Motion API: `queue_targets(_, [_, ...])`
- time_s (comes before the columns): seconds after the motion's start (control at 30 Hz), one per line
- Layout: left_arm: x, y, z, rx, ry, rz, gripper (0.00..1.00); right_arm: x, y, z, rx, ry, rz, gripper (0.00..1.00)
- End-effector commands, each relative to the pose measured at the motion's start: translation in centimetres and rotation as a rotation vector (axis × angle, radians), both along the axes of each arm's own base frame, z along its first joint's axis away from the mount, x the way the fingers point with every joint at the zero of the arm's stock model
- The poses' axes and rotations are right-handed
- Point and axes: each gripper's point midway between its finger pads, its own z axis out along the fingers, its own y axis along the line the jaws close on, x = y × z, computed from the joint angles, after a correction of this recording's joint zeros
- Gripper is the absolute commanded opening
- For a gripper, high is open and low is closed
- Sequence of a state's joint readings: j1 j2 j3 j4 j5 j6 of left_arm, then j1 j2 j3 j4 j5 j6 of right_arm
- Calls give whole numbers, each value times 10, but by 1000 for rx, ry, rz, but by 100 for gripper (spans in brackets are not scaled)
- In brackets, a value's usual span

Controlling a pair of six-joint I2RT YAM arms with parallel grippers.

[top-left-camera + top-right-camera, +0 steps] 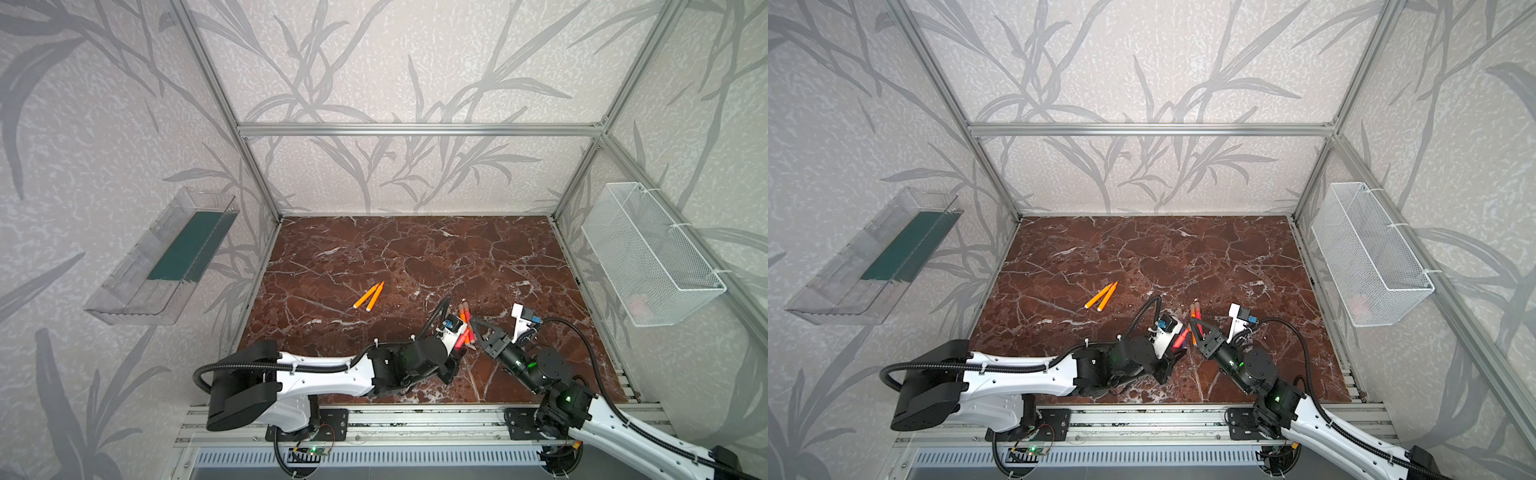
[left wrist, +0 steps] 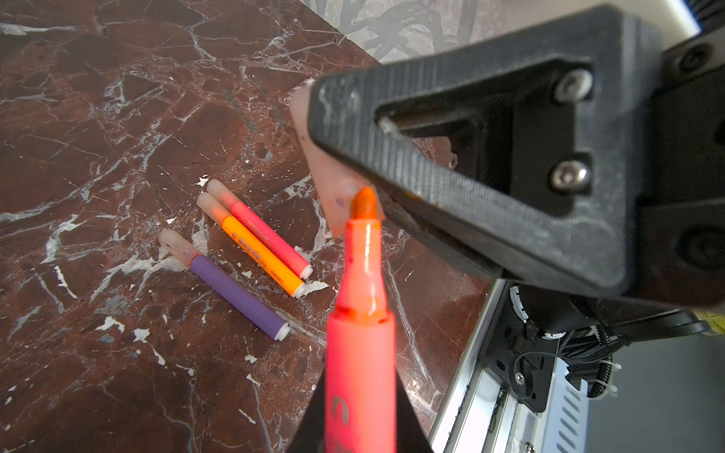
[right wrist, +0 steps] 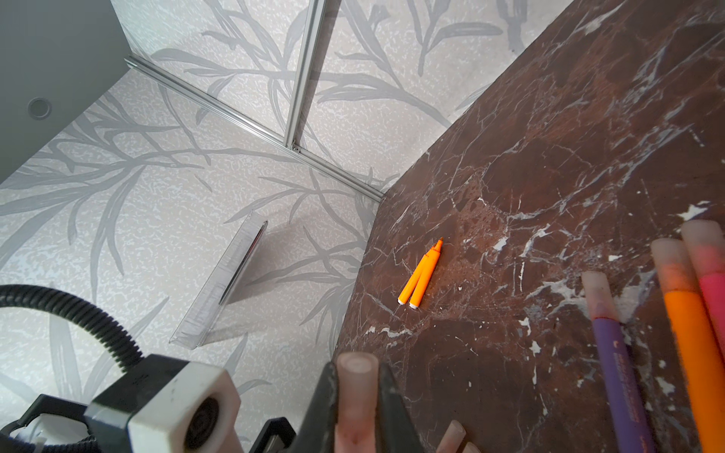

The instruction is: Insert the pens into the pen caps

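My left gripper (image 2: pixel 361 427) is shut on a red-pink pen (image 2: pixel 361 353) whose bare tip points up at a translucent pen cap (image 2: pixel 333 188). My right gripper (image 3: pixel 357 392) is shut on that cap (image 3: pixel 357 376). The tip touches the cap's end; whether it is inside is hidden by the right finger. In both top views the two grippers (image 1: pixel 457 353) (image 1: pixel 473 321) meet at the front middle of the table. Beside them lie three capped pens: purple (image 2: pixel 239 294), orange (image 2: pixel 261 255) and pink (image 2: pixel 270 239). Two uncapped orange pens (image 1: pixel 369 296) lie together farther left.
Two loose pen caps (image 3: pixel 451 433) lie on the brown marble table (image 1: pixel 415 257) close to the right gripper. A clear plastic tray (image 1: pixel 166 257) hangs on the left wall and a white mesh basket (image 1: pixel 648 253) on the right wall. A metal rail (image 1: pixel 415 419) runs along the front.
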State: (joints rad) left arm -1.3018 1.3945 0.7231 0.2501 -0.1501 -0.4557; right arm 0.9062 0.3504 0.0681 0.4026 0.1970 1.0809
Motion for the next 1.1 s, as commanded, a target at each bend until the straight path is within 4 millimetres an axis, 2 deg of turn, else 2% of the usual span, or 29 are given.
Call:
queue_targets(0.0, [0,-2,10,-30,-9,0,0,1,-5,19,26,-40,-26,0])
queue_targets(0.13, [-3,-5,10,-35,-6,-19,0,1,-4,28,28,-57,-26,0])
queue_targets(0.47, [-4,-5,9,-36,-2,-27,0,5,9,32,24,-57,3,0])
queue_targets(0.8, [-4,6,4,-43,-5,-9,0,4,-1,40,30,-81,-29,0])
queue_targets(1.07, [-4,7,9,-57,-15,-11,0,4,7,37,32,-71,0,0])
